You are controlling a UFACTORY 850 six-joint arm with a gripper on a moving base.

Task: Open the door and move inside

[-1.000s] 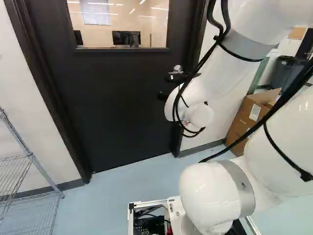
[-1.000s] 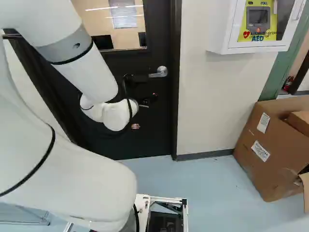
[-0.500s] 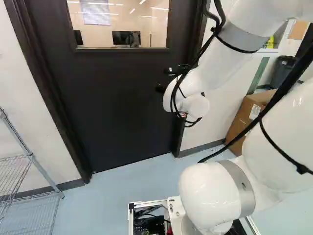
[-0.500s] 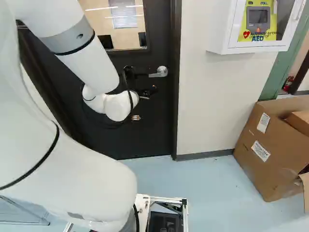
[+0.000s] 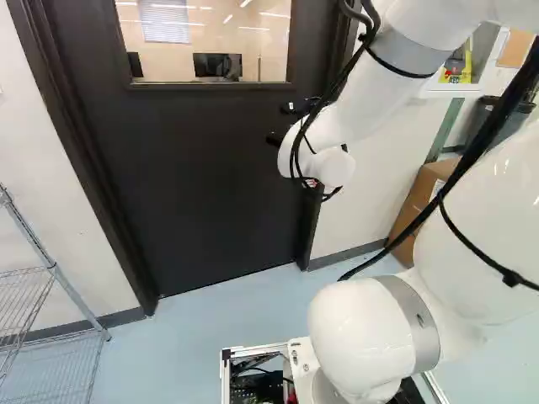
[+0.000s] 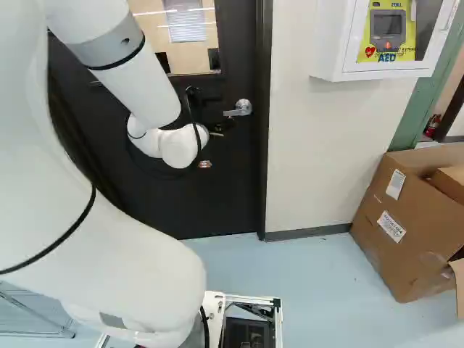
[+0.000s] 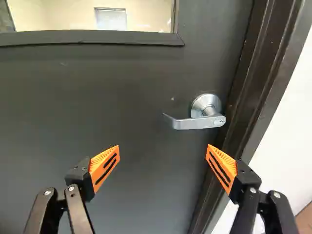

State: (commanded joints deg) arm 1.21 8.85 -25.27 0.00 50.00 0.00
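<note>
- Hand: fingers spread wide, orange pads apart, pointing at the door.
- Task's thing, door handle: silver lever on a round plate, ahead of the hand, lined up with the gap but nearer the finger on the door frame side. Both pads are apart from it. Lever sits level, free end pointing away from the near frame edge.
- Door: dark, closed, flush in its dark door frame. Handle is close to the frame edge, lower than the window.
- Window: in the upper door. Through it: a pale room, a blind, a dark monitor.
- Arm: white, reaches from the base to the door's handle side, black cables strapped along it.
- Base: light metal frame, electronics inside, on pale blue floor, in front of the door.
- Wire shelf: left of the left base view, by the wall on the side of the door away from the handle.
- White wall cabinet: on the wall past the handle side, yellow panel and a device inside.
- Cardboard box: on the floor near the wall, right of the right base view, flaps open, smaller box inside.
- Green door frame: beyond the cabinet; red extinguisher beside it.
</note>
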